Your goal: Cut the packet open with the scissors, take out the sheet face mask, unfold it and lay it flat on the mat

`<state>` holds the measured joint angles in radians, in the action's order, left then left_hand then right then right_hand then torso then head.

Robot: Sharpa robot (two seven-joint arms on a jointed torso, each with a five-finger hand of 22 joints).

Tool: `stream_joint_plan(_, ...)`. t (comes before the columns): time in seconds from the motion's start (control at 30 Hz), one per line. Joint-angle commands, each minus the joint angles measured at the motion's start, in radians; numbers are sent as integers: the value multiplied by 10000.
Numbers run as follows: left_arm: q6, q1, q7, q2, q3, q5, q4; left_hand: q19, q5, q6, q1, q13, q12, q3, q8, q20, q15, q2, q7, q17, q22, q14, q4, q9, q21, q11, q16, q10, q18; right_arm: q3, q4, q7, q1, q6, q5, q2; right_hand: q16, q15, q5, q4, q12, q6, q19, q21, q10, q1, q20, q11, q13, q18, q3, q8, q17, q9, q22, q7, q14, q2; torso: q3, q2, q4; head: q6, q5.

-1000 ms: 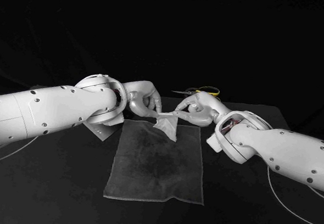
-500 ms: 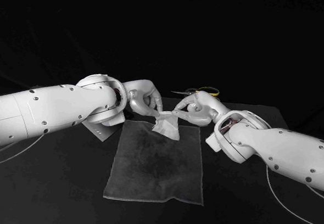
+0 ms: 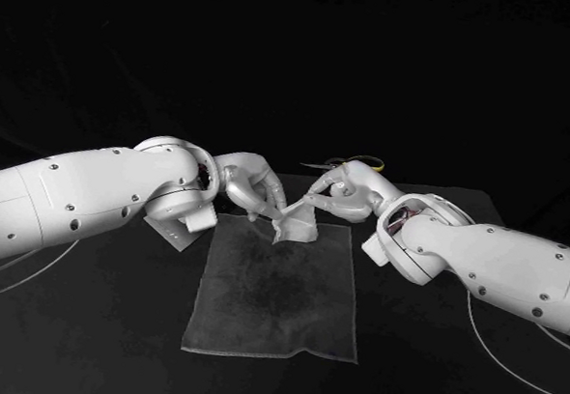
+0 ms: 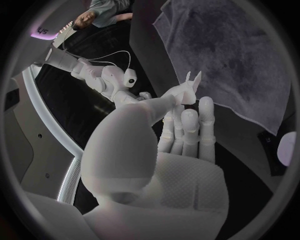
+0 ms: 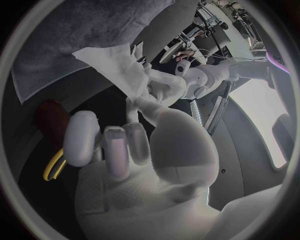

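The left robot hand (image 3: 251, 185) and the right robot hand (image 3: 339, 189) each pinch an upper corner of the sheet face mask (image 3: 296, 226). It hangs crumpled and mostly folded between them, above the far end of the mat (image 3: 277, 303), toward the far edge of the counter (image 3: 100, 330). The scissors (image 3: 360, 158) lie just behind the right robot hand.

The main risk, as I judge it, is that the wet layers cling together. Pulling the hands apart could then tear the thin sheet or slip it out of one pinch. If it is lowered while bunched, it would land wrinkled or hang over the mat's far end.
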<state>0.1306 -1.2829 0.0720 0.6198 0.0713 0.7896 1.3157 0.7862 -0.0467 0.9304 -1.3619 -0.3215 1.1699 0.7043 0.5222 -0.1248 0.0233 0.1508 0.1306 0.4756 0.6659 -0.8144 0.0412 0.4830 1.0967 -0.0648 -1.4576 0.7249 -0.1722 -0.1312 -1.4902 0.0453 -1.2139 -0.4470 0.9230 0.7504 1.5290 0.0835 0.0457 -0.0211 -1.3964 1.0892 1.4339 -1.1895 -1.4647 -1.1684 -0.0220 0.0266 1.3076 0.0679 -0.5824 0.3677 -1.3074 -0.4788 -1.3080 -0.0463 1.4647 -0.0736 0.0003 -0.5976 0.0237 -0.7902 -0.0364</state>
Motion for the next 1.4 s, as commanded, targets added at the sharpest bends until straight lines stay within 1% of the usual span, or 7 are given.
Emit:
stream_joint_plan(0.03, 1115, -13, 518, 27, 2, -2091, 70, -252, -12, -154, -65, 204, -407, -133, 93, -93, 75, -203, 21, -279, -118, 420, 3, 1026, -268, -101, 385, -76, -54, 5, 131, 216, -14, 240, -222, -103, -51, 42, 28, -868, 72, 5, -96, 88, -764, -3, 1, 32, 1736, 112, -843, 24, -2091, -881, -1565, -8, 908, 127, 7, -2, -8, -34, 32)
stream_joint_plan(0.17, 1188, -18, 692, 84, 10, -3013, 114, -984, -13, -340, -148, 937, -1746, -395, 99, -380, 414, -424, 100, -904, -524, 1177, 28, 1496, -1120, -374, 1668, -53, 28, 2, 300, 277, -24, 338, -373, -212, -220, 23, 27, -843, 352, -74, -214, 357, -703, 49, -13, 15, 1603, 162, -802, 12, -1903, -901, -1489, -29, 846, 135, -3, 1, -3, -43, 15)
stream_joint_plan(0.43, 642, -20, 898, 131, 21, -4455, 105, -190, -17, -296, -256, 1635, -2983, -642, -137, -305, 191, -507, 96, -918, -453, 113, 11, 1966, -824, -231, 1408, 1022, -125, -21, 512, 360, -35, 637, -658, -365, -1010, -105, 27, -920, 2284, -680, -809, 1674, -243, 22, -125, -141, 656, 387, -523, -203, -1094, -967, -1109, -200, 517, 146, -7, 3, 0, -59, 11)
stream_joint_plan(0.6, 288, -21, 1050, 134, 28, -5220, 96, 578, -19, -231, -196, 2035, -3916, -467, -308, -69, 22, -434, 44, -739, -361, -842, 135, 2300, -475, -138, 1006, 1770, -133, -44, 618, 395, -35, 792, -869, -414, -3112, -495, 57, -715, 6206, -1585, -2264, 4795, 1122, 311, -430, -554, -1357, 831, 65, -942, 899, -700, -112, -726, -585, 37, -6, -2, -5, -62, 31)
stream_joint_plan(0.77, -83, -21, 1209, 138, 49, -5746, 88, 1222, -13, -235, -127, 2288, -4770, -200, -395, 106, -109, -317, 5, 880, -361, -2359, 255, 2678, -287, -50, 622, 2588, -132, -64, 638, 529, -31, 699, -1022, -318, -6424, -838, 19, -451, 9372, -2173, -3370, 7036, 2642, 508, -782, -919, -3434, 1072, 508, -1624, 3849, -383, 950, -1090, -2641, -292, -5, -1, 2, -95, 26)
stream_joint_plan(0.93, -430, -17, 1310, 150, 66, -6026, 82, 1690, -20, -193, -92, 2334, -5164, -64, -445, 176, -169, -228, -3, 1725, -134, -3055, 289, 2893, -96, -11, 492, 3009, -83, -80, 473, 780, 25, 398, -1350, 38, -7559, -1108, 59, -114, 10440, -2195, -3740, 8236, 3257, 443, -1100, -1134, -4989, 1118, 783, -1915, 4827, -238, 2029, -1279, -3465, -471, -5, -4, 6, -81, 40)
stream_joint_plan(1.4, -1318, 1, 1571, 166, 116, -6371, 104, 2451, -23, -61, -29, 2334, -5588, 174, -544, 260, -242, -49, -34, 2517, 589, -3692, 278, 3104, 358, 48, 411, 3448, 61, -99, -1016, 1597, 762, -778, -1784, 1434, -7030, -844, 133, -1, 9960, -1352, -2841, 8496, 2501, -104, -894, -878, -6219, 1146, 1141, -1835, 5352, -114, 2716, -987, -2780, -746, 2, -2, 17, -129, 58)
